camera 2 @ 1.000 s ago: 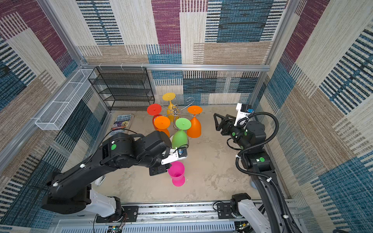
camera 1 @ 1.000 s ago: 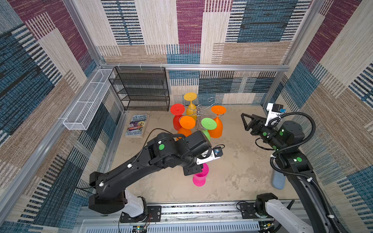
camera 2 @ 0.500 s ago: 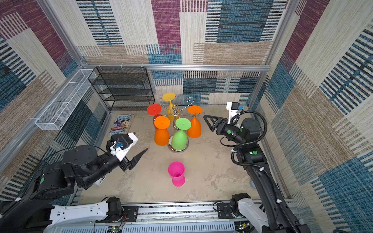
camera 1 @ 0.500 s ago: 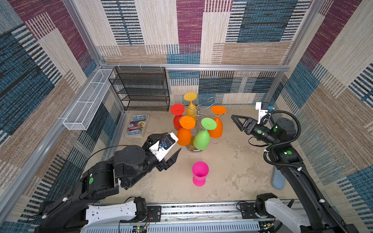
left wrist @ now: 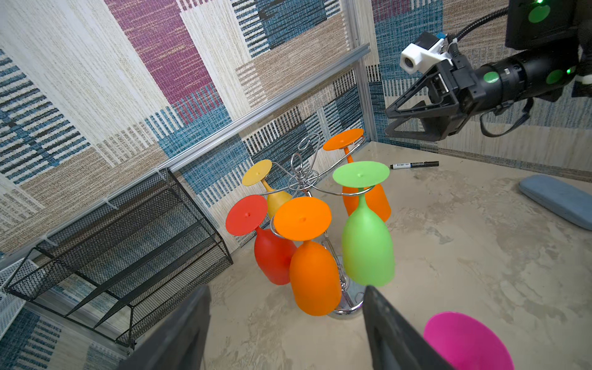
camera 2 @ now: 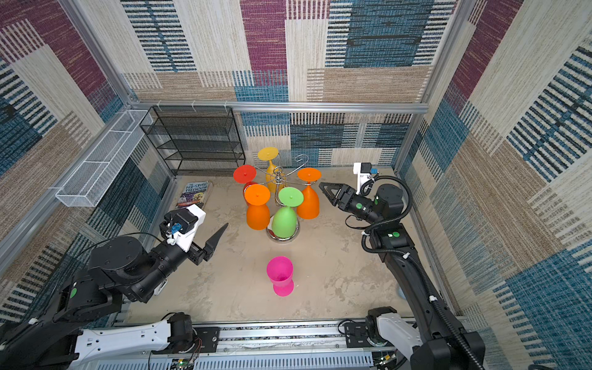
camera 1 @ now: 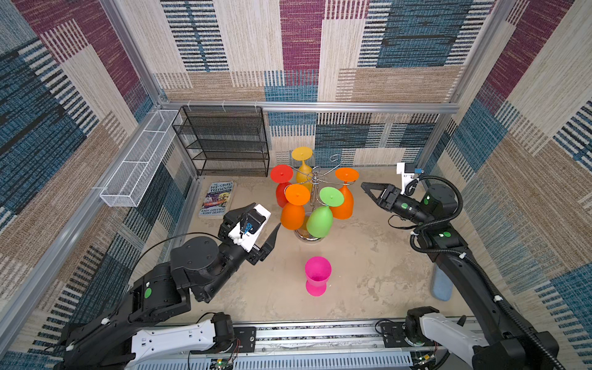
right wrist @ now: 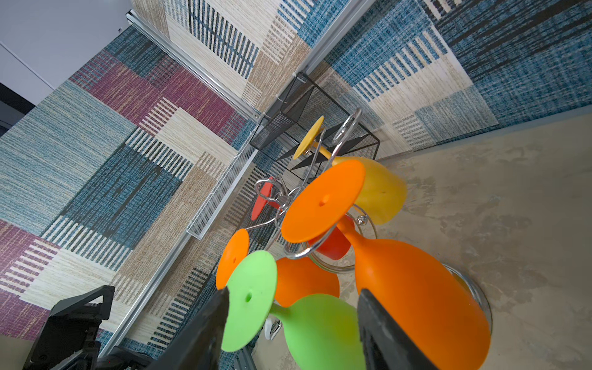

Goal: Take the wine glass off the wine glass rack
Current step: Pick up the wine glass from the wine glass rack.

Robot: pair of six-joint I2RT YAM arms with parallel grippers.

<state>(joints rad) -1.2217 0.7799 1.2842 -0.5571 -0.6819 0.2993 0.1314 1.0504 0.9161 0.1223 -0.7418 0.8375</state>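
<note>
The chrome wine glass rack (camera 1: 315,174) stands mid-table with several wine glasses hanging upside down: yellow (camera 1: 302,173), red (camera 1: 282,195), orange (camera 1: 293,214), green (camera 1: 320,221) and a second orange (camera 1: 344,205). A pink wine glass (camera 1: 317,275) stands upright on the table in front of the rack, held by nothing. My left gripper (camera 1: 270,235) is open and empty, left of the rack and pointing at it. My right gripper (camera 1: 365,186) is open, level with the rack's top, a short gap from the right orange glass. In the right wrist view the green glass (right wrist: 320,333) shows beyond the open jaws.
A black mesh shelf unit (camera 1: 224,144) stands at the back left. A white wire basket (camera 1: 137,163) hangs on the left wall. A book (camera 1: 217,198) lies left of the rack. A blue-grey pad (camera 1: 442,285) lies by the right arm, a black marker (left wrist: 415,165) behind it.
My left gripper let go of the pink glass, opened and drew back to the left. My right gripper swung in toward the rack's right side, its jaws narrowing a little.
</note>
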